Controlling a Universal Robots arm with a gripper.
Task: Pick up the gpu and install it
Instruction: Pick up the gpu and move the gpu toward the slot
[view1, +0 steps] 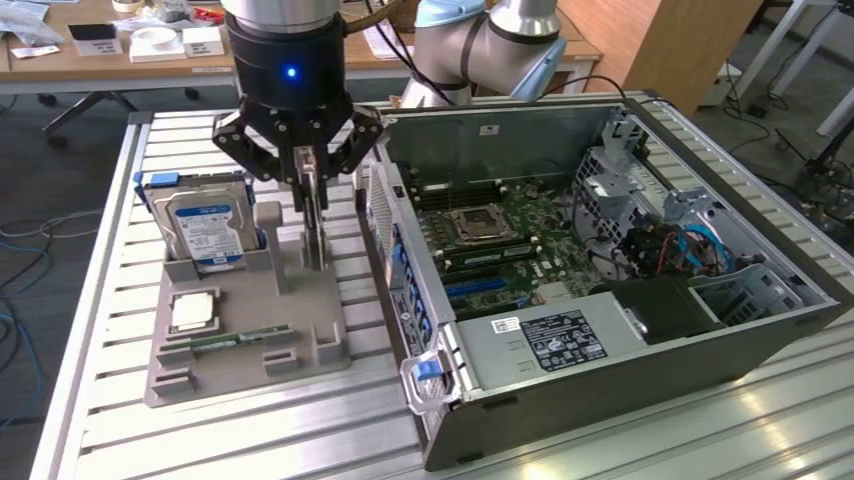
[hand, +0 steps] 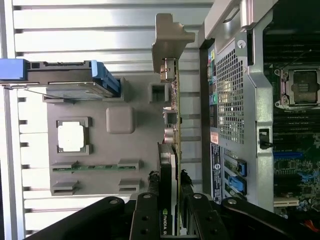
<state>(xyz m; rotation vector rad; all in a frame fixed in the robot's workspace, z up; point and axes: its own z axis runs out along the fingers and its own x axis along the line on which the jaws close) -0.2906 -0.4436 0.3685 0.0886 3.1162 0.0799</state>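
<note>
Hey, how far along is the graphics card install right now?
Done: the grasp, with the tool clamped on the thin green graphics card with black cooler and silver end bracket. In hand: that graphics card, upright at the grey plastic holder tray beside the open dark computer case. Left: the install itself, since the green motherboard inside has no card seated yet.

A slatted aluminium table (view1: 200, 440) carries a grey parts fixture (view1: 314, 330) on the exterior view's left. An open computer case (view1: 641, 385) lies just beside it on the right.
</note>
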